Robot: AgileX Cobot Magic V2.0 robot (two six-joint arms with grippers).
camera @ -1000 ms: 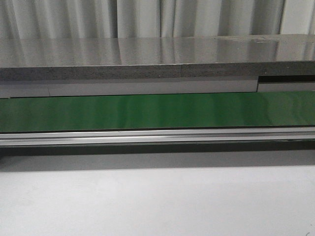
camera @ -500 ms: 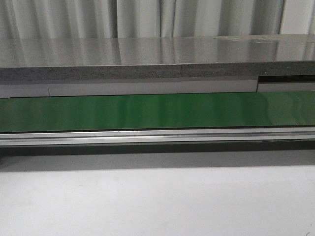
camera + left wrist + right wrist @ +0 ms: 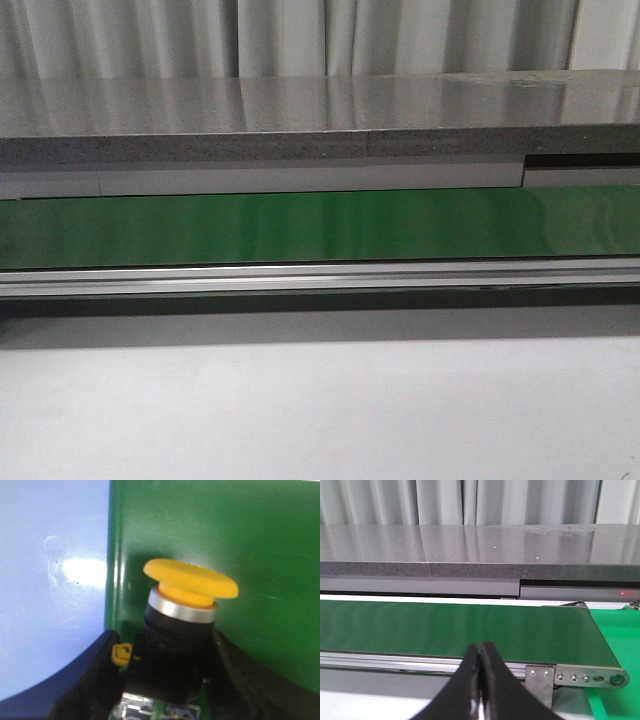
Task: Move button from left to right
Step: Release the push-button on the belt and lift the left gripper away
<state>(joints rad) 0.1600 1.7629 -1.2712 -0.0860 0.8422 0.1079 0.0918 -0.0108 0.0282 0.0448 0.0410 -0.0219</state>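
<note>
Left claw (image 3: 165, 680): closed on the button (image 3: 182, 620). Dark fingers (image 3: 87, 685) press both flanks of the black body; the yellow mushroom head and silver collar stand clear above them, tilted slightly. A small yellow tab (image 3: 120, 654) shows at the body's 9 o'clock side, touching the finger there. Under the button lies a green surface (image 3: 240, 530); a pale surface with a bright glare patch (image 3: 50, 605) borders it at 9 o'clock. A clear or metallic part shows below the body; detail too blurred to tell. No writing or labels legible on the button.

Right claw (image 3: 481, 680): fingers shut together tip to tip, holding nothing. It hangs in front of a green conveyor belt (image 3: 445, 630) with a silver side rail (image 3: 395, 661); the rail's end plate (image 3: 585, 676), with several screws, sits at 4 o'clock of the belt. Green mat (image 3: 620, 630) beyond the belt end at 3 o'clock. Grey stone-like counter (image 3: 470, 550) and pale curtain (image 3: 470, 502) behind.

Front view: conveyor belt (image 3: 320, 228), rail (image 3: 320, 278), counter (image 3: 300, 120), white table (image 3: 320, 410). Neither claw nor button appears here. No containers seen in any view.
</note>
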